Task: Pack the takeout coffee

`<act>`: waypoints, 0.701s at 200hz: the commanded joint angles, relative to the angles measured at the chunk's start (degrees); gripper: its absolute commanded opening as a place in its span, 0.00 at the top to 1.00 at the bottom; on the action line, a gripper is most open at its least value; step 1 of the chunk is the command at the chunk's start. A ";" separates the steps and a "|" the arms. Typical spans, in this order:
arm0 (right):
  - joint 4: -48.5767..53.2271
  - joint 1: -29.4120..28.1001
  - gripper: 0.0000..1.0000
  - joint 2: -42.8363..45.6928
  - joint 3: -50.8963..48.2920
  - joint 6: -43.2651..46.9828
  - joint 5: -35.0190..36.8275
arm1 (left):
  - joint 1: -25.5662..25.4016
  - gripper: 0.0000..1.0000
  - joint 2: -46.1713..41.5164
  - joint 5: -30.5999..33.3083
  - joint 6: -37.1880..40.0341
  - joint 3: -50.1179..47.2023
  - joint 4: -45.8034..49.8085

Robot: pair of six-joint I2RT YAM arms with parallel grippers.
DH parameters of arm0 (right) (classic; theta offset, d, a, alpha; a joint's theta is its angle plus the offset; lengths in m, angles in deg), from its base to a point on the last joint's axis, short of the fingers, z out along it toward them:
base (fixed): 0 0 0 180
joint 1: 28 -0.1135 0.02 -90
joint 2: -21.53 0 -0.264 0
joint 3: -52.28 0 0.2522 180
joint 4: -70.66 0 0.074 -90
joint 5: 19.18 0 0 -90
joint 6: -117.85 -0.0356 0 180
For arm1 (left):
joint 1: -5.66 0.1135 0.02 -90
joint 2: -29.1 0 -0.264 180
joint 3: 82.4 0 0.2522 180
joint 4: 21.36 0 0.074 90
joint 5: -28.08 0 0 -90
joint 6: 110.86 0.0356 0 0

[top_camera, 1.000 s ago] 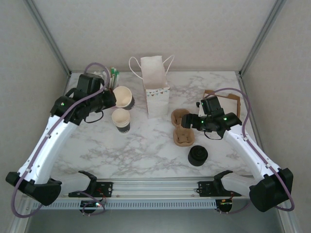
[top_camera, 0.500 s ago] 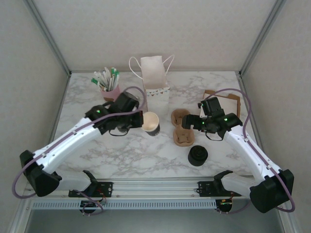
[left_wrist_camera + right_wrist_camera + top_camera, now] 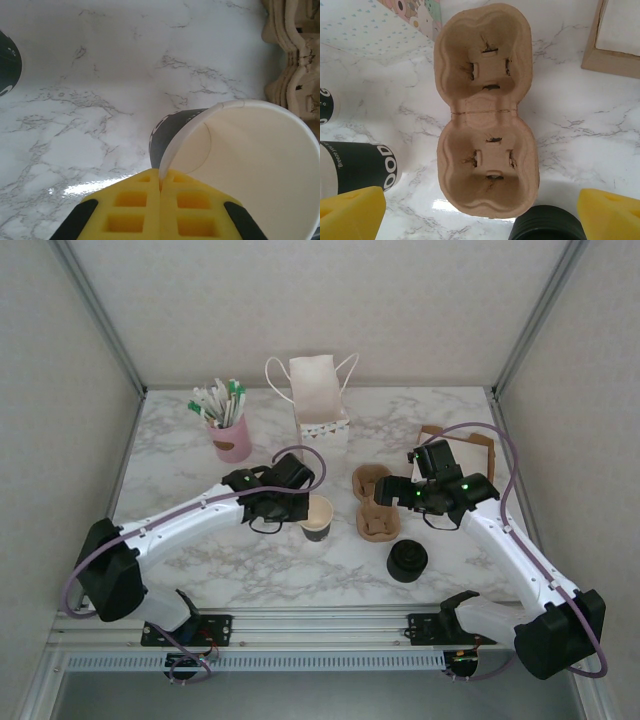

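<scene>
Two empty wells of the carrier (image 3: 487, 112) lie below my wide-spread right gripper (image 3: 480, 210); my left gripper (image 3: 160, 186) pinches the rim of the empty lidless cup (image 3: 250, 160), upright, long axis vertical, just left of the carrier.

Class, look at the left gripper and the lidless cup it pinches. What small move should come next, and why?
Probably let go of the lidless cup where it is, just left of the cardboard carrier. The left gripper is shut on its rim, the carrier's two pockets beside it sit empty, and the right gripper hangs open over them.
</scene>
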 commanded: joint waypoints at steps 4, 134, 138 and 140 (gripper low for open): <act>0.08 -0.37 0.01 0.40 -1.33 -0.74 0.39 | -0.30 0.99 1.33 1.49 -0.69 -1.20 -1.25; 3.53 -0.33 0.01 5.58 -0.28 -2.66 -1.24 | -0.30 0.01 -10.60 5.33 -3.49 -0.01 2.68; 4.00 -0.32 0.01 6.21 -0.15 -2.90 -1.35 | -0.30 0.00 -11.82 5.43 -3.74 -0.26 2.66; 4.31 -0.32 0.01 6.55 -0.13 -2.98 -1.46 | -0.30 0.00 -12.48 5.55 -3.86 -0.45 2.72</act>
